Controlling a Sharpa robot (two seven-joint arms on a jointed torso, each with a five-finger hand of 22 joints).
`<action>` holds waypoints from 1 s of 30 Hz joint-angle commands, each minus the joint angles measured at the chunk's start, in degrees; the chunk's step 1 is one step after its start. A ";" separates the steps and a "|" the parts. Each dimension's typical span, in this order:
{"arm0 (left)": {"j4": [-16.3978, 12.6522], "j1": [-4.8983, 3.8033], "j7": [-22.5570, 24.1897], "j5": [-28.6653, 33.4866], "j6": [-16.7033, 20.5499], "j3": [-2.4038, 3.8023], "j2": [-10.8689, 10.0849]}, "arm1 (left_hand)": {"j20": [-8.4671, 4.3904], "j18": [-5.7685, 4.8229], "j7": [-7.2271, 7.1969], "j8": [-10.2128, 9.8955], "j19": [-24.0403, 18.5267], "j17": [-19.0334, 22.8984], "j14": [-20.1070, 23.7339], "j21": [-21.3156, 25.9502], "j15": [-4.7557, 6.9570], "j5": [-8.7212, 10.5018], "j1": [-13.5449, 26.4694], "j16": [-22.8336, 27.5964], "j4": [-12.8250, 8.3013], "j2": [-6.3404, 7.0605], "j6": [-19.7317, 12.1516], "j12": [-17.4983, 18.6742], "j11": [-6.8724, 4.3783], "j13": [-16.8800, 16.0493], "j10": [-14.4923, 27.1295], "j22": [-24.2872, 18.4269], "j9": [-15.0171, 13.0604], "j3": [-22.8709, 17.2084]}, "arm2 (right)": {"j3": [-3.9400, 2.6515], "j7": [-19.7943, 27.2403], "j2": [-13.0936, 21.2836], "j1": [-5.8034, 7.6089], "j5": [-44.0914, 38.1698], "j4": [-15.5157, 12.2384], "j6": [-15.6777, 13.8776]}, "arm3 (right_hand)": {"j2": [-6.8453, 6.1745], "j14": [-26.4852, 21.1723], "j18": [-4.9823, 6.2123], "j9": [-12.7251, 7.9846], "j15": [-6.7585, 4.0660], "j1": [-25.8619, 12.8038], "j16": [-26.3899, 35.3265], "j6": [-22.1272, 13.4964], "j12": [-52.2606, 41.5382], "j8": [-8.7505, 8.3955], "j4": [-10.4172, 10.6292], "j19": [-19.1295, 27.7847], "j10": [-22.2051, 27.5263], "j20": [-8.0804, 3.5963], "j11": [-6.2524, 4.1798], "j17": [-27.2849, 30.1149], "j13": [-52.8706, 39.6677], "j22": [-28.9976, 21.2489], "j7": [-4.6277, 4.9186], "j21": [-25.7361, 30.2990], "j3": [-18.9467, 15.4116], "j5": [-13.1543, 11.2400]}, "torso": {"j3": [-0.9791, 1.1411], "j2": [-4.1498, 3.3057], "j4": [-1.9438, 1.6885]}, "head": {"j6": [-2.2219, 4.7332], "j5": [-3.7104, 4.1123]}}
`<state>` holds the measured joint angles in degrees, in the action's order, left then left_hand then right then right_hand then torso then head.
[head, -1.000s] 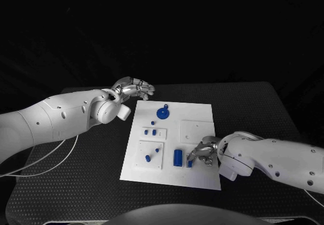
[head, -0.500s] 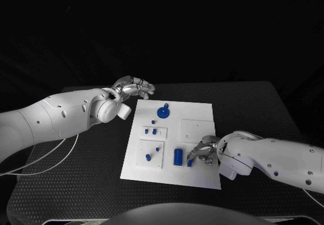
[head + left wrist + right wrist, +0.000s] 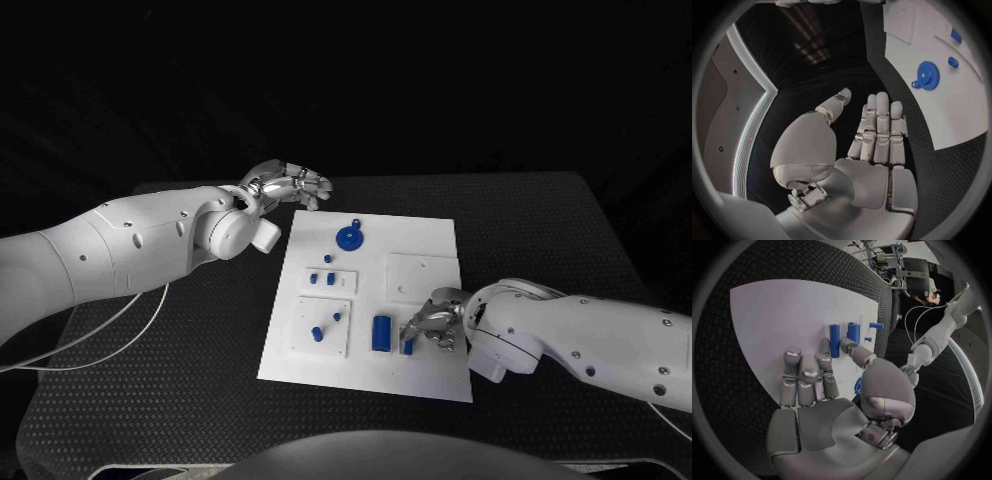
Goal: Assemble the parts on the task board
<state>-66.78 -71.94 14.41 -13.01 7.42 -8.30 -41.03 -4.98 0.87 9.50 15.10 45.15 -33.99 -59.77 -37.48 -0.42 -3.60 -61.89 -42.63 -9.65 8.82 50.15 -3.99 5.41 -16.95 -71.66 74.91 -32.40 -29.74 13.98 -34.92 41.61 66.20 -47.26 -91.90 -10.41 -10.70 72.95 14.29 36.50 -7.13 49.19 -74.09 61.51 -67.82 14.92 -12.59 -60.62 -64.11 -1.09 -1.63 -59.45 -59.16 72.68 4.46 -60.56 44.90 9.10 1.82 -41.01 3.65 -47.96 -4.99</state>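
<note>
The white task board (image 3: 421, 372) lies in the middle of the table. A blue gear (image 3: 348, 239) sits at its far end, also seen in the left wrist view (image 3: 928, 76). Small blue pegs (image 3: 323, 280) stand mid-board, and two more (image 3: 327, 327) are on a raised plate nearer me. A blue cylinder (image 3: 381, 333) lies near the front. My right hand (image 3: 433, 325) hovers low just right of it, fingers extended, holding nothing; a small blue piece (image 3: 408, 346) shows at its fingertips. My left hand (image 3: 289, 186) hangs off the board's far left corner, fingers straight, holding nothing.
A raised white square plate (image 3: 423, 275) sits on the board's right side, just beyond my right hand. Black textured matting (image 3: 188, 380) surrounds the board. In the right wrist view the blue pegs (image 3: 844, 333) stand just past my right hand's fingers (image 3: 804, 375).
</note>
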 commanded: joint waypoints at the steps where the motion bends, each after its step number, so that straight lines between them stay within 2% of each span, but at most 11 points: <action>1: -0.13 -0.06 0.30 -0.16 -0.80 0.03 0.04 | -0.01 1.03 0.13 0.03 0.15 -0.06 -0.04 0.35 -0.24 -0.07 0.32 0.33 0.25 0.16 -0.37 -0.10 -0.07 -0.03 0.16 1.20 0.10 0.01 | 0.23 1.42 -0.49 -0.48 -1.18 -0.20 1.17 | -0.15 -0.34 0.71 0.03 -0.14 0.55 -0.15 0.00 0.25 -0.30 -0.23 0.09 0.32 -0.16 0.12 0.08 -0.09 -0.09 0.32 -0.21 -0.12 0.14 | -0.02 0.01 -0.04 | 0.04 -0.03; 10: -0.15 -0.06 0.28 -0.16 -0.81 0.03 0.00 | -0.01 1.03 0.14 0.03 0.15 -0.08 -0.04 0.36 -0.24 -0.08 0.32 0.34 0.28 0.16 -0.39 -0.10 -0.07 -0.03 0.17 1.20 0.11 0.00 | 0.23 1.92 -0.54 -0.49 -1.50 -0.44 1.23 | -1.88 -0.42 0.71 -0.02 -0.07 -0.49 -0.13 -0.13 0.32 -0.46 0.74 0.05 0.40 0.00 0.21 0.14 -0.15 -0.24 0.41 -0.21 -1.00 -1.03 | -0.01 0.01 0.00 | -0.02 -0.14; 18: -0.13 -0.06 0.26 -0.16 -0.84 0.03 0.00 | -0.01 1.03 0.14 0.02 0.15 -0.10 -0.04 0.37 -0.24 -0.07 0.34 0.36 0.32 0.16 -0.41 -0.10 -0.07 -0.03 0.17 1.20 0.11 0.01 | 0.23 2.26 -0.47 -0.50 -1.63 -0.56 1.23 | -3.40 -0.57 0.71 -0.02 -0.05 -1.54 -0.11 -0.29 0.42 -0.61 2.36 0.15 0.57 -0.02 0.25 0.19 -0.20 -0.43 0.44 -0.13 -2.07 -3.83 | -0.03 0.02 0.01 | -0.07 -0.23; 23: -0.08 -0.06 0.16 -0.17 -0.94 0.03 0.00 | -0.01 1.03 0.15 0.02 0.15 -0.11 -0.05 0.37 -0.25 -0.07 0.35 0.37 0.33 0.16 -0.43 -0.10 -0.06 -0.03 0.18 1.20 0.12 0.01 | 0.23 2.62 -0.41 -0.50 -1.63 -0.56 1.33 | -4.78 -0.64 0.71 -0.02 -0.04 -2.82 -0.12 -0.35 0.45 -0.70 3.82 0.25 0.64 -0.02 0.27 0.21 -0.23 -0.53 0.47 -0.10 -2.71 -5.67 | -0.01 0.00 0.00 | -0.12 -0.28; 30: -0.06 -0.06 0.21 -0.18 -0.93 0.03 0.06 | -0.01 1.03 0.16 0.01 0.15 -0.13 -0.05 0.38 -0.25 -0.07 0.35 0.39 0.37 0.16 -0.44 -0.09 -0.06 -0.03 0.19 1.20 0.12 0.00 | 0.23 2.77 -0.29 -0.50 -1.63 -0.59 1.66 | -5.09 -0.70 0.71 0.02 -0.05 -3.59 -0.16 -0.40 0.42 -0.72 4.08 0.35 0.69 -0.06 0.26 0.20 -0.28 -0.53 0.46 -0.15 -3.81 -5.51 | 0.00 0.00 0.00 | -0.09 -0.29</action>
<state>-66.73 -71.94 14.29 -13.05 7.34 -8.31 -41.05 -4.98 0.87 9.64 15.10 45.15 -34.04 -59.77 -37.48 -0.42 -3.60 -61.89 -42.64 -9.65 8.82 50.01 -3.99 5.41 -16.95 -71.66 74.95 -32.36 -29.74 14.05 -34.21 41.77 66.10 -48.86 -92.17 -10.12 -15.39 72.58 14.29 36.52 -7.16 45.87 -74.09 61.30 -67.60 14.57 -8.61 -60.58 -63.91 -1.13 -1.41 -59.29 -59.39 72.24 4.66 -60.56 41.42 3.55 1.81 -41.00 3.64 -48.06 -5.28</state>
